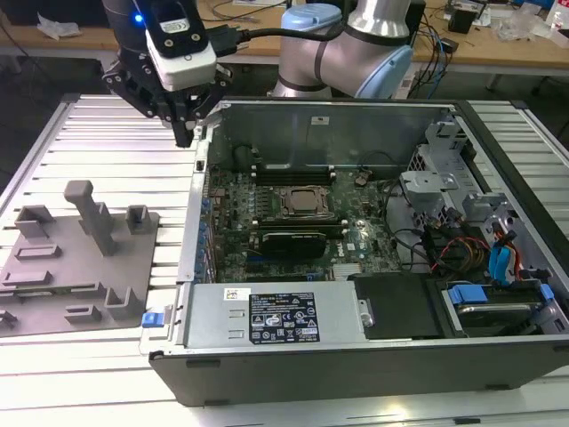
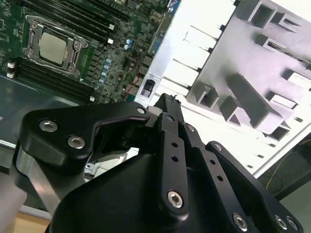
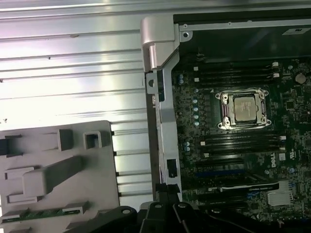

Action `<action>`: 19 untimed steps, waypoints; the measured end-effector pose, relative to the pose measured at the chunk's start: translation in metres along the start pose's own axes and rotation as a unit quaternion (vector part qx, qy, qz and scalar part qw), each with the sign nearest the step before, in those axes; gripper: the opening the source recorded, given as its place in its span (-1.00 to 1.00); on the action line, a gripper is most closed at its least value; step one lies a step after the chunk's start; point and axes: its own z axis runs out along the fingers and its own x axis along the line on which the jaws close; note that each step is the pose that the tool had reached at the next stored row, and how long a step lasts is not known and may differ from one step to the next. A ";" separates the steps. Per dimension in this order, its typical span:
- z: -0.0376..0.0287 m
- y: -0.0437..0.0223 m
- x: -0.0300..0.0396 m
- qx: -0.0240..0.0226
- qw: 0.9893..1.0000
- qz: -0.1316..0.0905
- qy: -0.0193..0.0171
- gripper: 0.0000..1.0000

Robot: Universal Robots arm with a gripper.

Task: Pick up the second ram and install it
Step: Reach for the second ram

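The second ram (image 3: 43, 213) is a slim greenish strip lying flat in a slot along one edge of the grey plastic tray (image 3: 63, 189). My gripper (image 1: 188, 135) hangs over the back corner of the open computer case's side wall (image 1: 197, 191), on the exterior view's left, well away from the ram. In both wrist views its fingers (image 2: 167, 104) meet at the tips, shut, with nothing visible between them. The gripper (image 3: 163, 208) sits above the metal wall between tray and motherboard. Long black memory sockets (image 3: 240, 142) flank the processor (image 3: 243, 108).
The tray (image 1: 76, 267) with moulded blocks and an upright post (image 1: 93, 213) lies on the ribbed metal table (image 1: 98, 133), at the case's left in the exterior view. Inside the case are the motherboard (image 1: 293, 218), cables, drive bays (image 1: 498, 267) and a power supply (image 1: 276, 316).
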 end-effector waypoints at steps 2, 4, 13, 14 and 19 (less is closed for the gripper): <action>-0.0001 -0.0003 0.0042 0.000 1.000 0.000 0.000 -0.79; -0.0002 -0.0006 0.0081 0.000 1.000 0.000 0.000 -0.79; -0.0005 -0.0019 0.0249 0.000 1.000 0.000 0.000 -0.79; -0.0005 -0.0020 0.0262 0.000 1.000 0.000 0.000 -0.79; -0.0006 -0.0026 0.0352 0.000 1.000 0.000 0.000 -0.79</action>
